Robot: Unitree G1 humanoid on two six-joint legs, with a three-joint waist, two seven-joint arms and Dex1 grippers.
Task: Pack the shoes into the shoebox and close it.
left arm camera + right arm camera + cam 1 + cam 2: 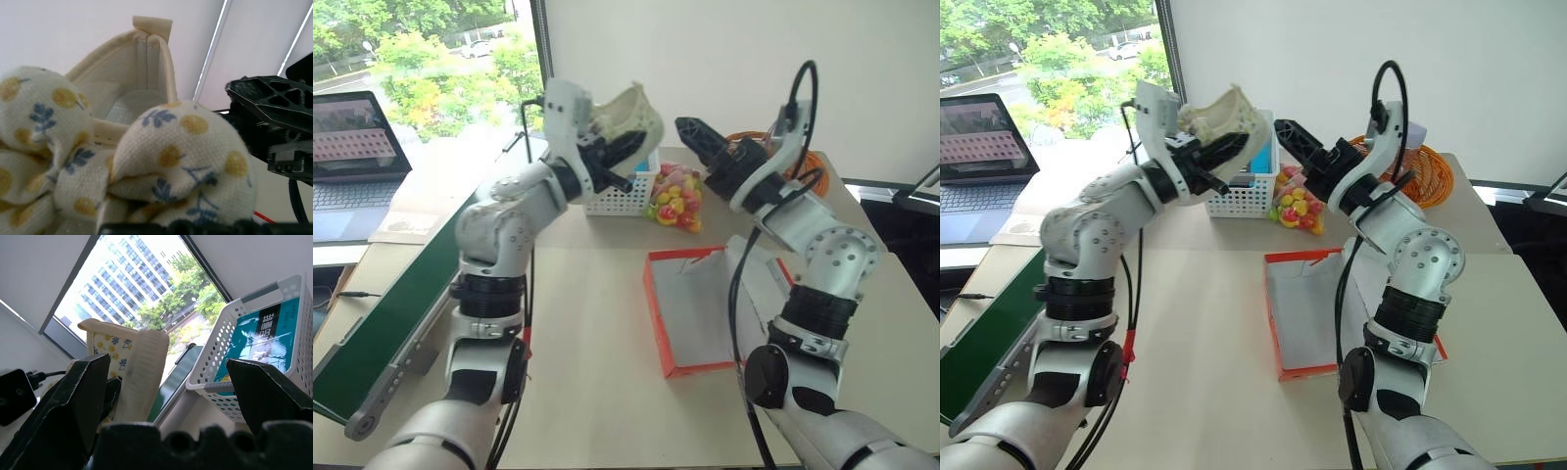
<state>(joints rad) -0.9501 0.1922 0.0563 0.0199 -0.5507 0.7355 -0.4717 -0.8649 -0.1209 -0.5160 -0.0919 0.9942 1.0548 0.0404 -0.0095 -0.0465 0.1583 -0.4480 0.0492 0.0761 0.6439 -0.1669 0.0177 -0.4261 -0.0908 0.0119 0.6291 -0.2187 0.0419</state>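
The left gripper [619,162] is raised above the table [597,323], jaws pinching a cream shoe [628,116] lifted in front of the white basket [626,196]; the right gripper [700,137] is raised just beside it, jaws spread wide and empty; the red shoebox [690,308] lies open on the table below.

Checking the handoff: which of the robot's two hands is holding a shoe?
The left hand, shut on the cream shoe raised above the table; the right hand is open, holding nothing.
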